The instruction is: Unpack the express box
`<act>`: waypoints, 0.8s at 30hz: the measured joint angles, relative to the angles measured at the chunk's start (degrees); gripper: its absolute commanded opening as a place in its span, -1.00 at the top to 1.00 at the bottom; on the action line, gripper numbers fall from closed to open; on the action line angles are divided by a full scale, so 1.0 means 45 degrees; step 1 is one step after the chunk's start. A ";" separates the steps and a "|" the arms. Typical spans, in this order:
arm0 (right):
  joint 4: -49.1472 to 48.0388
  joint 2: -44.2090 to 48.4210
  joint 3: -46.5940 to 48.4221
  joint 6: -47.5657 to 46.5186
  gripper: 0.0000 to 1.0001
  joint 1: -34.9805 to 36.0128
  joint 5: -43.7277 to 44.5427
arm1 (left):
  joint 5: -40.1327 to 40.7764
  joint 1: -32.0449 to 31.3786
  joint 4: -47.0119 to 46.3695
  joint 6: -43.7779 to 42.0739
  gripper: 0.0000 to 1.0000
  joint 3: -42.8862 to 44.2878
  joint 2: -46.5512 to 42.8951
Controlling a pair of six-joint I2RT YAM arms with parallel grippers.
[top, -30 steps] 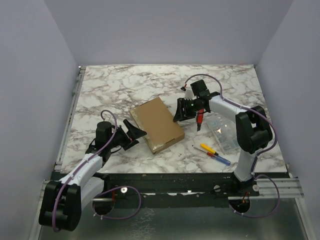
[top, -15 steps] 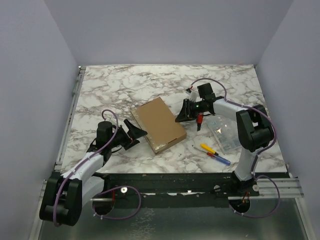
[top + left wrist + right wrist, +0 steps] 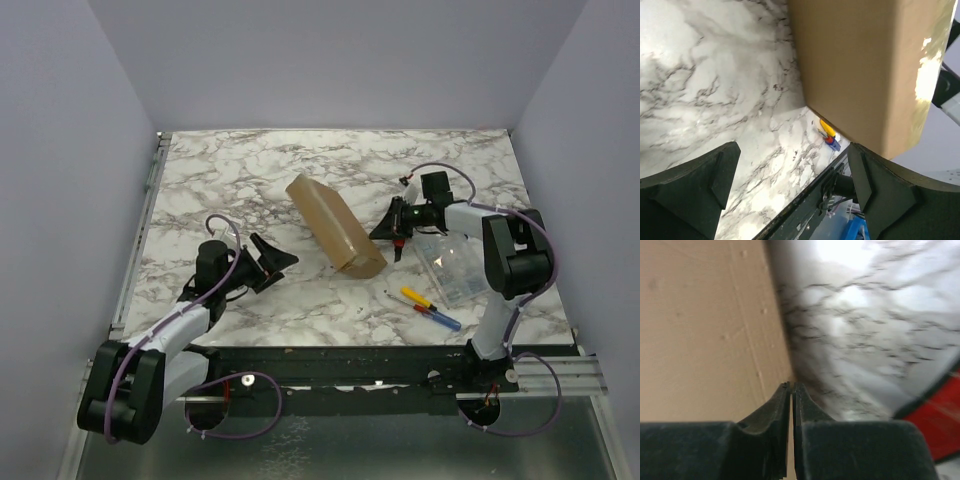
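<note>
Ideally the wide-open left gripper (image 3: 272,255) should brace the tilted express box (image 3: 335,225) from 8 o'clock while the shut right gripper (image 3: 385,232), at 3, nudges slowly.

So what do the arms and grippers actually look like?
The left arm and right arm have white shells between chunky black joints, with a thin purple cable looping along each. The left gripper and right gripper are black, with two wedge-shaped fingers each.

express box (image 3: 335,225): brown cardbd, matt, shiny tape (image 3: 929,60) at edge | table (image 3: 230,170): marble-look, smooth | case (image 3: 450,268): clear plastic
</note>
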State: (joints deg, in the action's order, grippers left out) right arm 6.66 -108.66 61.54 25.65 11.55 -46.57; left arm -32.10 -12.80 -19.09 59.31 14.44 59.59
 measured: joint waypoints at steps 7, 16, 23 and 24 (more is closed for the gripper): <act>0.0563 -0.0690 -0.0384 -0.0170 0.78 0.0000 0.0850 | 0.0529 -0.1443 -0.1787 0.0306 -0.84 0.0355 0.1447; 0.0685 -0.0452 -0.0345 -0.0238 0.72 0.0651 0.1336 | 0.1554 -0.2909 -0.2234 0.0228 -0.81 0.2370 0.4070; 0.1064 -0.0063 -0.0209 -0.0228 0.72 0.2273 0.2647 | 0.1914 -0.2909 -0.2380 0.0010 -0.75 0.3371 0.5110; 0.1073 -0.0044 -0.0185 -0.0194 0.72 0.2511 0.2788 | 0.1938 -0.2909 -0.2385 -0.0049 -0.74 0.3449 0.5275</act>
State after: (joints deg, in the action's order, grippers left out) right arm 11.49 -108.86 60.71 24.77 22.85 -34.02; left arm -23.38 -25.89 -29.82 59.09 29.95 83.33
